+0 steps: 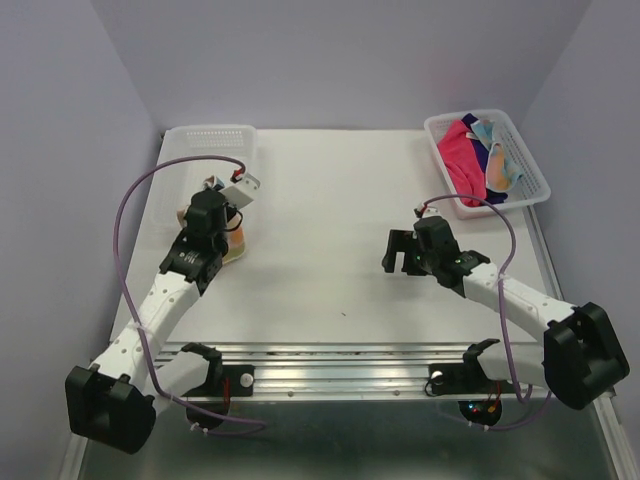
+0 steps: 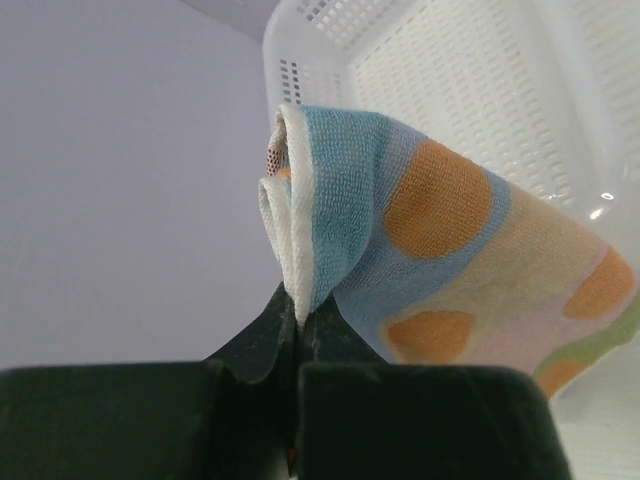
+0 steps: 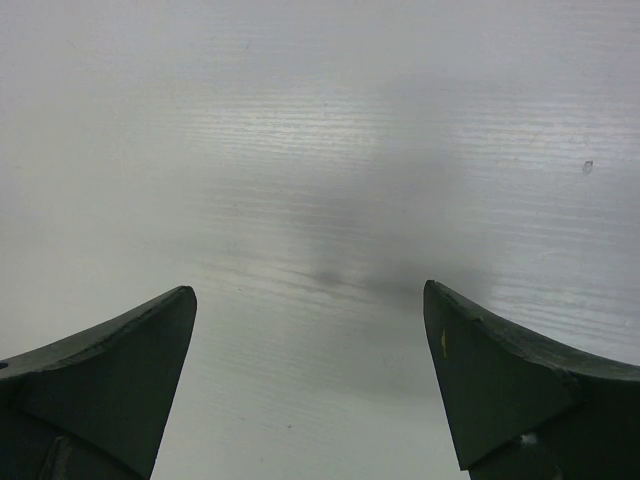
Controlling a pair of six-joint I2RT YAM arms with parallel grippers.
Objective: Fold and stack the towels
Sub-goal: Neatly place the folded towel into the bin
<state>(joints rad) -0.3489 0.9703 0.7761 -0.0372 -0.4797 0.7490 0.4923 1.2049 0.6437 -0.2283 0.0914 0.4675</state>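
The dotted towel (image 2: 430,250) is near the far left corner of the table (image 1: 330,200), pinched tight in the left gripper (image 2: 297,320). It sticks out from the fingers toward the left basket (image 1: 210,135) just past it, so I think the left arm should set it down. The right gripper (image 3: 310,340) hangs wide open, holding nothing. The other towels (image 1: 462,160) lie bunched in the right basket (image 1: 530,170) at the far right corner.
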